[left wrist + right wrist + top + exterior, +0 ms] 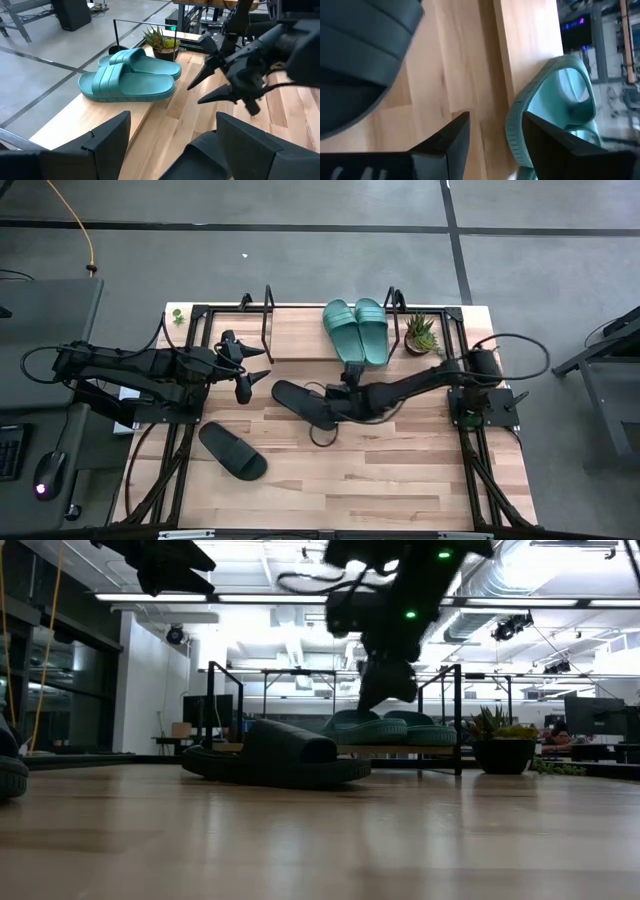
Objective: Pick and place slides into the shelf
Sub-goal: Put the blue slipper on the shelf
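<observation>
A: Table (pixel 400 480) first. The shelf (pixel 300 345) runs along its far edge, black tube ends standing up at left and right. Both teal slides (pixel 357 330) already lie on the shelf board, side by side toward its right end, next to a small potted plant (pixel 421 333).

B: And the black ones?

A: Both on the table. One black slide (pixel 303 404) lies mid-table, just near of the shelf. The other black slide (pixel 232 450) sits nearer and to the left, well apart from both arms. So I judge the task half done.

B: Arms?

A: The right gripper (pixel 350 377) reaches in from the right and hangs between the mid-table slide and the shelf edge. Its fingers (pixel 447 137) are spread with nothing between them; the wrist view shows bare wood and a teal slide past them. The left gripper (pixel 246 370) hovers left of centre, close to the shelf front. Its fingers (pixel 107 137) are also wide apart and empty.

B: Risks from here?

A: Three, as I read it.
- The right gripper is close to the teal pair. A careless swing toward the shelf could knock one off the board.
- The two grippers are near each other around the mid-table slide. Both going for it could collide.
- The slide is long and soft-looking. A pinch at one end may let it droop and catch the shelf's front edge.
</observation>
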{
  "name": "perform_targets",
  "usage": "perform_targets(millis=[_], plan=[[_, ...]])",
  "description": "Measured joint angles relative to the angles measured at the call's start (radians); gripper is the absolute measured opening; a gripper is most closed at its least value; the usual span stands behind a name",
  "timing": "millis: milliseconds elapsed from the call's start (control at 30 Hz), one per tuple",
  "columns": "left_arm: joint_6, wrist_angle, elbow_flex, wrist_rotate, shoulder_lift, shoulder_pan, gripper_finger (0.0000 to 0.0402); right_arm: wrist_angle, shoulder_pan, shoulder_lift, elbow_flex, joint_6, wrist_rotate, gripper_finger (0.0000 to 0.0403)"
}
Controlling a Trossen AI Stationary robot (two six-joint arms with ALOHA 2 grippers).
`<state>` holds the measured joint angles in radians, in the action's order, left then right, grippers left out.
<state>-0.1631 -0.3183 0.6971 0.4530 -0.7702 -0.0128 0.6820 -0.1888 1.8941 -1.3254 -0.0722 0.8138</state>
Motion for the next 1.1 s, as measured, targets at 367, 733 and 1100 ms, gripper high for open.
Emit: perform_targets(millis=[367,733,1100], plan=[[0.013,0.045,0.0,0.011,0.0,0.0,0.0273,-0.595,-0.01,-0.346,0.516,0.162,0.03,0.0171],[0.013,0.046,0.0,0.011,0.0,0.0,0.0273,-0.775,0.071,-0.357,0.659,0.212,0.015,0.0171],[0.013,0.046,0.0,0.011,0.0,0.0,0.0273,-0.815,0.121,-0.355,0.658,0.287,-0.034,0.0171]])
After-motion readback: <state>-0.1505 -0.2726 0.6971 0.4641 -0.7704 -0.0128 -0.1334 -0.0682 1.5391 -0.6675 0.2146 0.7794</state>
